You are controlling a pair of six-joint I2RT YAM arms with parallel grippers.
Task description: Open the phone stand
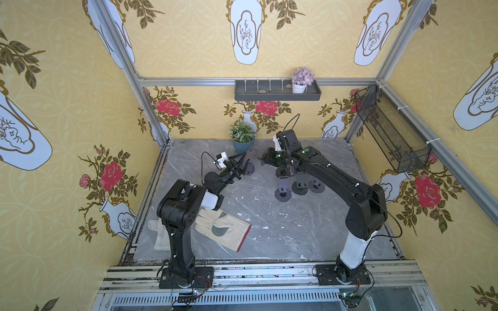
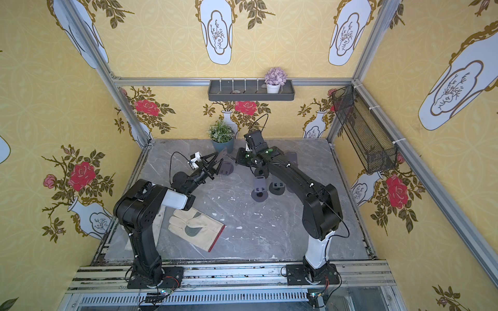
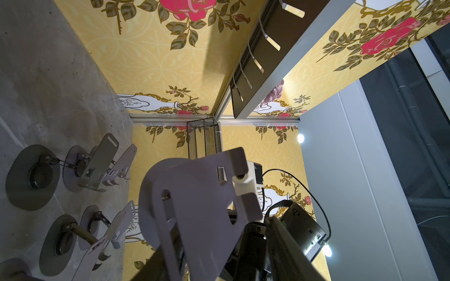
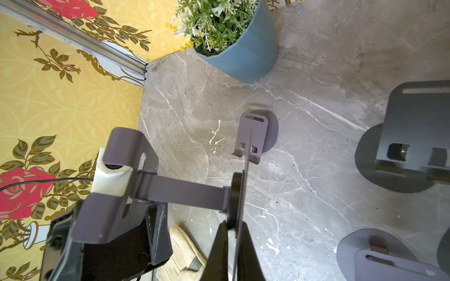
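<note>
Toward the back of the grey marble-look table (image 1: 269, 229), in both top views, you have the dull grey metal phone stand (image 1: 249, 154) lifted off the surface between the left gripper (image 1: 244, 163) and the right gripper (image 1: 265, 160). It hangs just in front of the round blue pot (image 1: 242, 147) of green-and-white sprigs. The dark grey wall tray (image 1: 277, 97) carries a small white pot (image 1: 299, 88) of lilac flowers and a pebble or two. The black wire mesh basket (image 1: 390, 134) on the side wall shows nothing inside. Several other grey stands (image 1: 283, 188) sit unfolded under the right arm (image 1: 336, 177), and a cream leather work glove (image 1: 223, 226) lies near the left arm (image 1: 177, 210). From the left wrist, the stand's slotted cradle plate (image 3: 194, 206) fills the foreground right at that gripper, yet you cannot tell whether its jaws press on it or only stand around it. From the right wrist, the right gripper (image 4: 237, 227) is pinched tight on the edge of the round base disc (image 4: 237, 192), and the flat arm (image 4: 182, 192) runs straight out from disc to plate. My reading is that the arm is swung out, so you are well along. What looks left is tilting the plate to its angle and setting the stand down upright.
</note>
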